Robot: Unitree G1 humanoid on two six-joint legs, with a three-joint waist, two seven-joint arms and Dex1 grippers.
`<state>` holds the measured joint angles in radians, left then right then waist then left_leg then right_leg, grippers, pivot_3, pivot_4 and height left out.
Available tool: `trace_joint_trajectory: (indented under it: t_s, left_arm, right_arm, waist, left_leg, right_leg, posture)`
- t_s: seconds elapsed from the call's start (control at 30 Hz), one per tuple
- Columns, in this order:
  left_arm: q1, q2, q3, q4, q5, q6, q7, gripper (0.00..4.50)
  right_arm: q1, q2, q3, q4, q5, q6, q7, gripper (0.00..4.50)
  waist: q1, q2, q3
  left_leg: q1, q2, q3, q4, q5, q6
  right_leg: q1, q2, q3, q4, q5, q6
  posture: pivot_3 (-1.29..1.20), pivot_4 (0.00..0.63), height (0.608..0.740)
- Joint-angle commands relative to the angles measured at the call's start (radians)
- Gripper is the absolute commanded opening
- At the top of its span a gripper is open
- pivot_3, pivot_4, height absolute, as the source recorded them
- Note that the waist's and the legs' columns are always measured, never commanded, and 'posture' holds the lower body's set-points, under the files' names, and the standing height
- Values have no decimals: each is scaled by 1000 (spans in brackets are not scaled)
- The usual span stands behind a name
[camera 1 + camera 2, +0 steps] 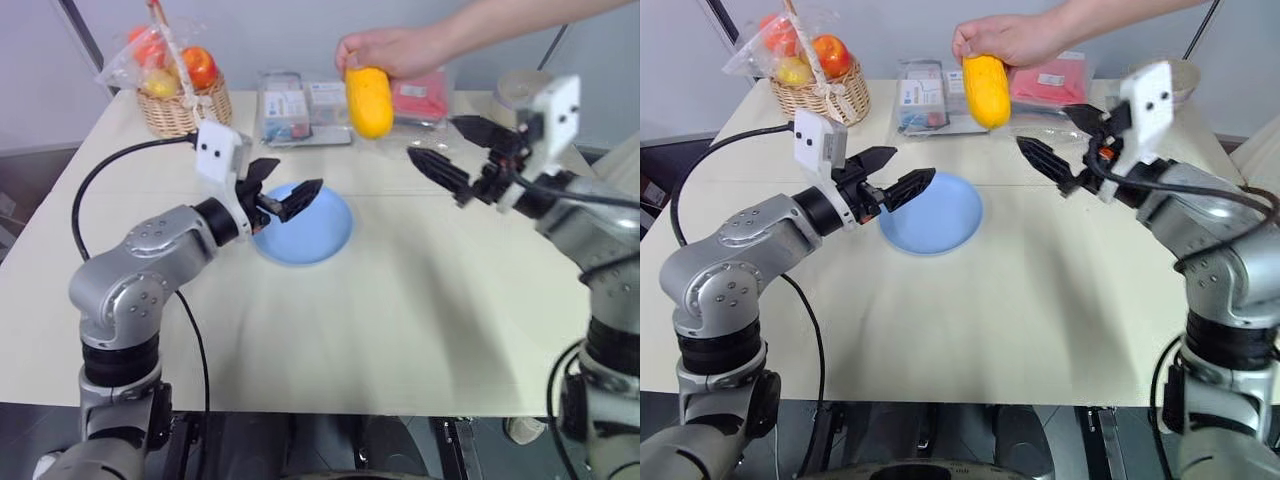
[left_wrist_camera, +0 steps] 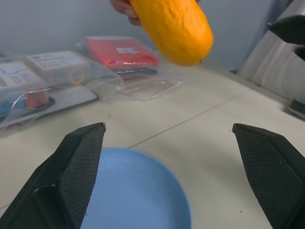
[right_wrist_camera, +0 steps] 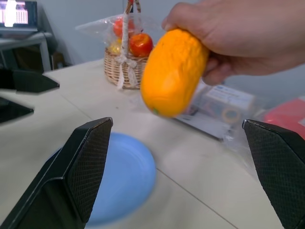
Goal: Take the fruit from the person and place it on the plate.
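Note:
The person's hand (image 1: 385, 50) reaches in from the far right and holds the yellow-orange fruit (image 1: 369, 100) by its top end, hanging above the back of the table. The light-blue plate (image 1: 318, 240) lies on the table in front of it, toward the left. My right gripper (image 1: 433, 138) is open, raised just right of the fruit and pointing at it, not touching; in the right wrist view the fruit (image 3: 171, 71) sits between and beyond its fingers (image 3: 76, 167). My left gripper (image 1: 295, 180) hovers open over the plate's left rim, with nothing in it.
A wicker basket (image 1: 185, 105) of wrapped red-orange fruits stands at the back left corner. Clear plastic packets (image 1: 300, 105) and a red packet (image 1: 420, 95) lie along the back edge behind the fruit. A cream bowl (image 1: 520, 88) stands at the back right.

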<state>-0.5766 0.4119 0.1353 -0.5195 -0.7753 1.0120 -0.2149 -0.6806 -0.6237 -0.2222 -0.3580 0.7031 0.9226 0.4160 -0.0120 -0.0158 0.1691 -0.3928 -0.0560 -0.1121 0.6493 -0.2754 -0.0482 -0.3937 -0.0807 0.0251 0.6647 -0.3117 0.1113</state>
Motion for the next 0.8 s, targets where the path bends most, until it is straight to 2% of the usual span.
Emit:
trace_joint_trajectory:
  t_s: [0.03, 0.2, 0.47, 0.8]
  left_arm:
    - [-4, -2, 25, -35, -4, -29, 6, 4469]
    - [22, 0, 29, -71, -1, -34, 22, 4469]
    - [41, 5, 37, -104, -14, -27, 48, 4469]
    - [47, 12, 41, -117, -32, -21, 71, 4469]
  right_arm:
    - [-124, 60, 30, 54, 2, 51, -73, 4500]
    - [-229, 125, 96, 178, -53, 27, -77, 4500]
    - [-304, 180, 179, 319, -148, -52, -20, 4500]
    - [-363, 230, 197, 446, -227, -129, 17, 4500]
  waist:
    - [-3, 0, 0]
    - [-1, 0, 0]
    - [-4, 0, 0]
    - [-5, 0, 0]
  left_leg:
    - [0, 0, 1, 0, 0, 0]
    - [0, 0, 1, 0, 0, 0]
    - [0, 0, 1, 0, 0, 0]
    - [-1, 0, 1, -1, 0, 0]
  right_leg:
    - [-1, 0, 0, 0, 0, 0]
    - [-1, 0, 0, 0, 0, 0]
    - [-2, 0, 0, 1, 0, 0]
    - [-2, 0, 1, 1, 0, 0]
  posture:
    - [0, 150, 740]
    - [0, 150, 740]
    - [0, 150, 740]
    - [0, 150, 740]
